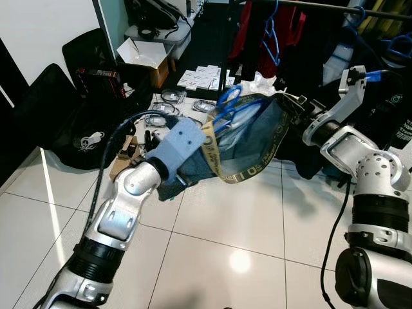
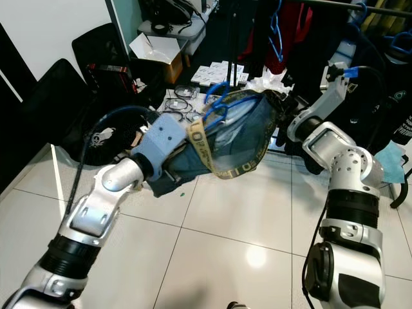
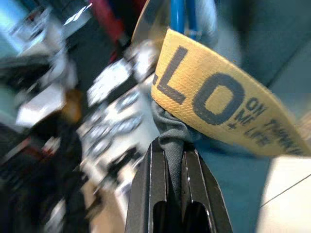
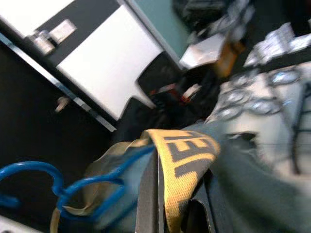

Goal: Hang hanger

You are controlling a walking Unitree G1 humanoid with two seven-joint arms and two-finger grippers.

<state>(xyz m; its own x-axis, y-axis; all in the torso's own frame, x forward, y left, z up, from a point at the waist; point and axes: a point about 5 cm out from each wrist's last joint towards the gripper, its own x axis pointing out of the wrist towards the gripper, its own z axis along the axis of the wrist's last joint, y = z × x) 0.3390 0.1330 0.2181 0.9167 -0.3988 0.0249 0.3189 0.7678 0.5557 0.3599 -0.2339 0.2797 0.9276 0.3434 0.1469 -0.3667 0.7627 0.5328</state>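
Left eye view shows both silver arms raised over the white tiled floor (image 1: 212, 232), holding between them a dark blue-grey garment (image 1: 254, 138) with a yellow lettered band (image 1: 215, 158) along its edge, a blue hanger (image 1: 232, 106) threaded inside it. The left gripper (image 3: 172, 160) is at the garment's near left end — its wrist view shows the two black fingers clenched on a bunched fold of grey cloth just under the yellow band. The right gripper (image 4: 177, 194) is at the far right end, its fingers beside the band and a fold of the cloth; it appears to be pinching the fabric, though the blur leaves that uncertain. The hanger's long axis runs roughly from near left to far right between the two grippers, and its blue hook (image 1: 230, 95) rises from the top of the garment, a little nearer the left gripper. The clothes rail (image 1: 322, 6) runs across the far right, above and beyond the hanger, with other garments and blue hangers already on it. So the hook must travel up and away to the far right, and the right arm (image 1: 347, 138) stands nearer that rail. Boxes and cable coils litter the floor at the far left.
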